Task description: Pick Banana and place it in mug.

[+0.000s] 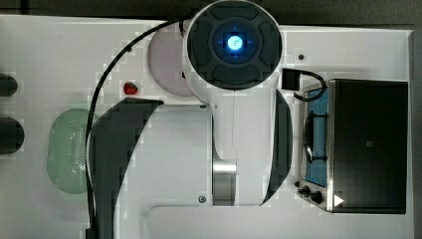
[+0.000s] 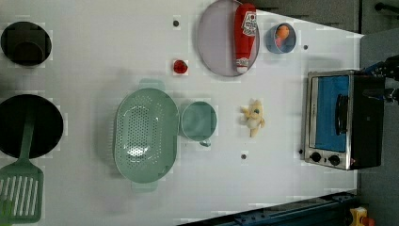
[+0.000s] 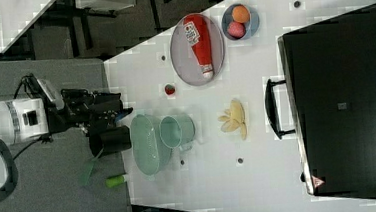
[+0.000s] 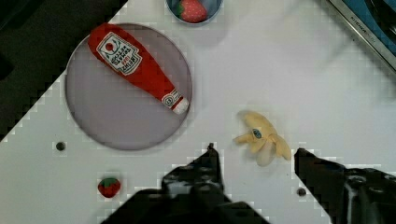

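White tabletop (image 2: pixel 282 188), dark floor beyond its edge. Pale yellow banana (image 2: pixel 253 118), short and curved, lumpy peel flaps at one end, tiny blue sticker, lying flat on bare table. Between the mint-green mug (image 2: pixel 199 121) and the toaster oven (image 2: pixel 342 120), apart from both. Gripper (image 4: pixel 256 156) spread wide, well above the banana, holding and touching nothing.

A glossy white rectangular worktop (image 2: pixel 117 61) under even, bright light, bordered by grey floor (image 3: pixel 58 65) and a dark blue metal rail (image 2: pixel 291 214) along one edge.
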`<act>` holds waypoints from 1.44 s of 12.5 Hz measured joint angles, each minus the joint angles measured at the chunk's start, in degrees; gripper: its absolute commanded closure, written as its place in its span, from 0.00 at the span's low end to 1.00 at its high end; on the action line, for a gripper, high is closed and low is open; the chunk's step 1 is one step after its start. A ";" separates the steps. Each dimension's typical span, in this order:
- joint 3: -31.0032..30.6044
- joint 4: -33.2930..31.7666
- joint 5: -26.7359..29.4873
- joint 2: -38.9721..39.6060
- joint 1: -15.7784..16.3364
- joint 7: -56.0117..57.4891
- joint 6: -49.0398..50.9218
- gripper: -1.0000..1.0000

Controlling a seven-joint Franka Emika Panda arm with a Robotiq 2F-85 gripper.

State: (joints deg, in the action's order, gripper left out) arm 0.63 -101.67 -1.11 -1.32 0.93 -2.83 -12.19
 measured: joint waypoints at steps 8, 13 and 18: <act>3.45 -12.42 -0.02 -14.50 -0.40 0.40 2.10 0.00; 3.90 -21.43 0.69 -5.31 0.23 9.47 -11.37 0.00; 3.40 -29.38 2.36 5.64 -1.93 27.69 -28.21 0.00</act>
State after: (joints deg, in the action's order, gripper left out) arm 4.03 -131.04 1.25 4.33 -1.00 24.86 -40.40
